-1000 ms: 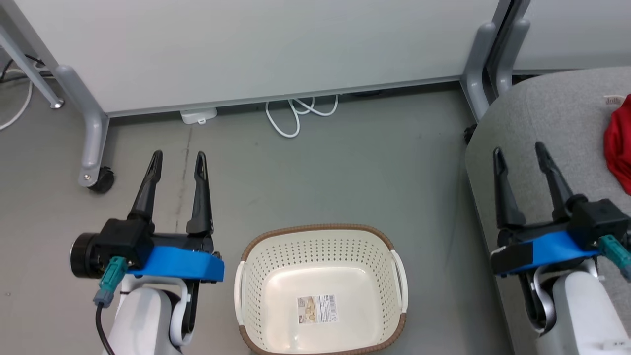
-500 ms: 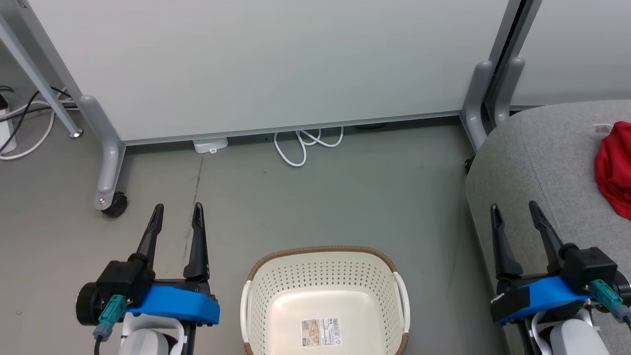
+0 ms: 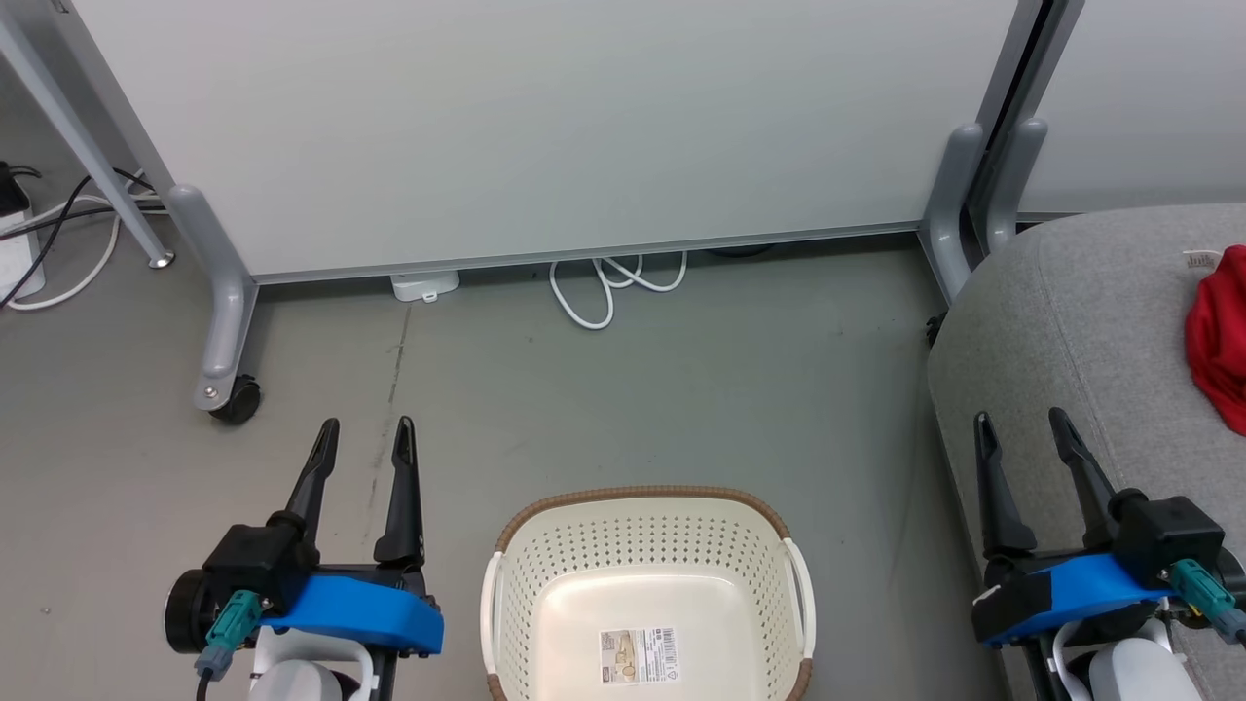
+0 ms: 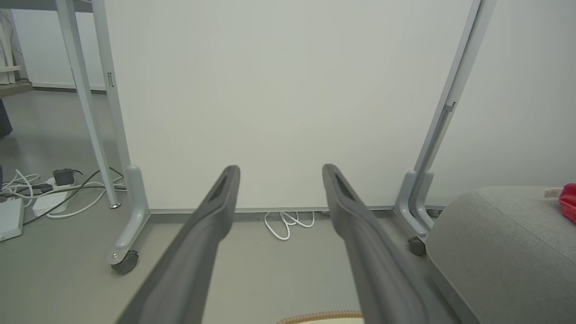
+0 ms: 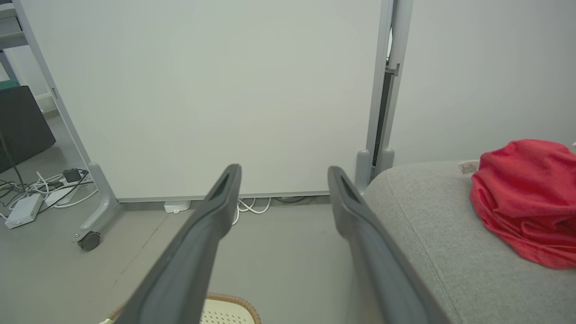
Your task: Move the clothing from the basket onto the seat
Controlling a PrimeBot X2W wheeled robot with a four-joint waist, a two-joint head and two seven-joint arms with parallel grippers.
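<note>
cut off: the basket (image 3: 642, 501) ran off the head view's bottom edge, so its near rim was hidden; the seat (image 3: 1071, 321) ran off the right edge.
hard to tell: the clothing (image 3: 1217, 336) showed as one red heap cut by the right edge in the head and right wrist views; whether it was one garment or two could not be told.
clothing place: on the seat, well apart from the basket, a small white tag (image 3: 1202, 260) just beside it.
basket place: on the grey floor between the two arms, one label sticker (image 3: 640, 654) on its inside floor.
left gripper (image 3: 368, 424): fingers spread wide, gripping nothing, over the floor left of the basket.
right gripper (image 3: 1019, 417): fingers spread wide, gripping nothing, at the seat's front left edge.
counts: one basket, one seat, one red heap, two grippers, one white cable (image 3: 608, 287) looped below the partition panel (image 3: 584, 127).
</note>
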